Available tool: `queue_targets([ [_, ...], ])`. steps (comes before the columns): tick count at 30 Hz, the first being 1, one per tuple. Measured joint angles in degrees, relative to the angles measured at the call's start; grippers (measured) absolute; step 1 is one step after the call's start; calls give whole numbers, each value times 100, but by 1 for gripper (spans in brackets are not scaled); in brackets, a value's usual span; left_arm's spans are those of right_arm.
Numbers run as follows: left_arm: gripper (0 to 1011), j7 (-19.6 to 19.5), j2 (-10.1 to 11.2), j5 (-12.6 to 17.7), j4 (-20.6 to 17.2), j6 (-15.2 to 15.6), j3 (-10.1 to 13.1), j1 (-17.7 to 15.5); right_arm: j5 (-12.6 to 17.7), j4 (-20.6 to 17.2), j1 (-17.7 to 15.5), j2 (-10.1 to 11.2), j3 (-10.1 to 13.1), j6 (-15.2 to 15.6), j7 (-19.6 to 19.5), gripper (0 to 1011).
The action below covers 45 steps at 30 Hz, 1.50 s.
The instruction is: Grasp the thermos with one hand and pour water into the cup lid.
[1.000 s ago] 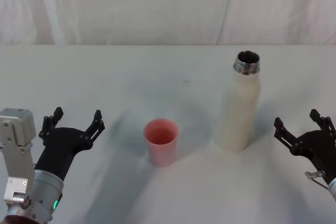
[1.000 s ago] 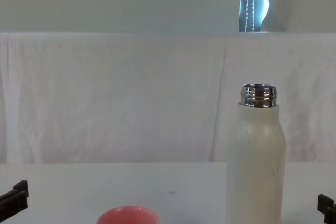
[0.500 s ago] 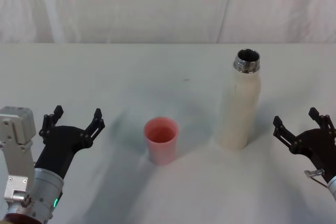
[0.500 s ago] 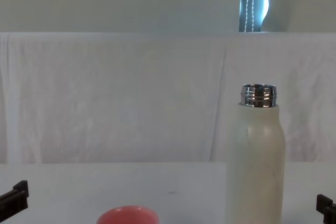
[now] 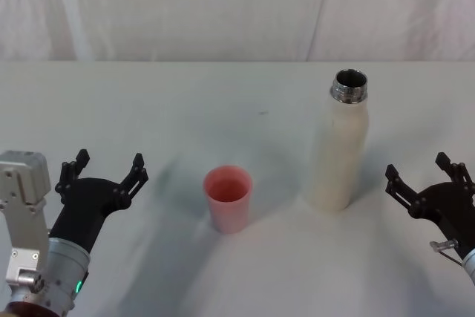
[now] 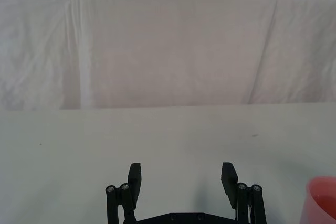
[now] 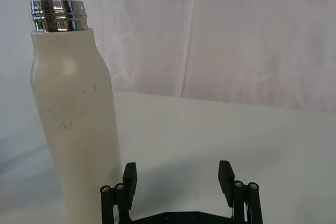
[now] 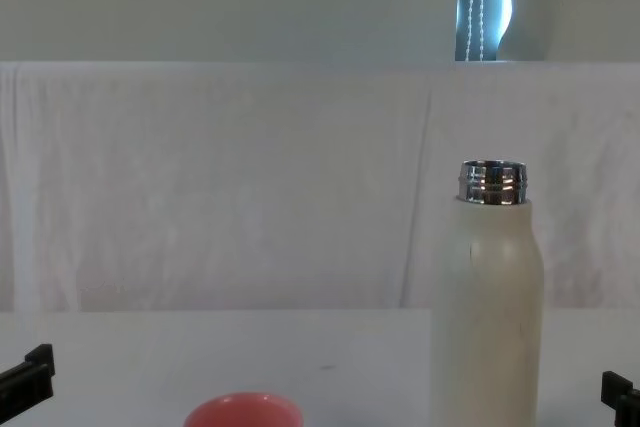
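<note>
Thermos [image 5: 340, 148] stands upright on the counter [image 5: 237, 94], uncapped, its steel neck open at the top, just to the left of the right tool [image 5: 427, 178] and a little ahead of it. That right tool sits low over the counter near the front right corner with its fingers spread wide, holding nothing and apart from the thermos. From the right wrist view the thermos [image 7: 73, 108] rises beside the right tool [image 7: 178, 177], off to the side of the open gap between the fingers rather than inside it, and faint scuff marks show on its cream body.

Between the two tools sits the cup lid [image 5: 228, 198], a small pink cup standing open side up, to the left of the thermos and apart from it. The left tool [image 5: 104, 171] rests near the front left of the counter, fingers also spread and empty, with the cup lid off to its right and well clear. In the left wrist view the cup lid [image 6: 321, 200] shows at the edge beside the left tool [image 6: 181, 178]. A white cloth backdrop [image 5: 223, 5] hangs behind the counter.
</note>
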Motion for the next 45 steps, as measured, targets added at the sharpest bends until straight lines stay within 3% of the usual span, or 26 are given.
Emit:
queue_targets([
  [45,1001,0,0,0,0,0,0,0,-69,-54,-22,21,-36,18,61,1001],
])
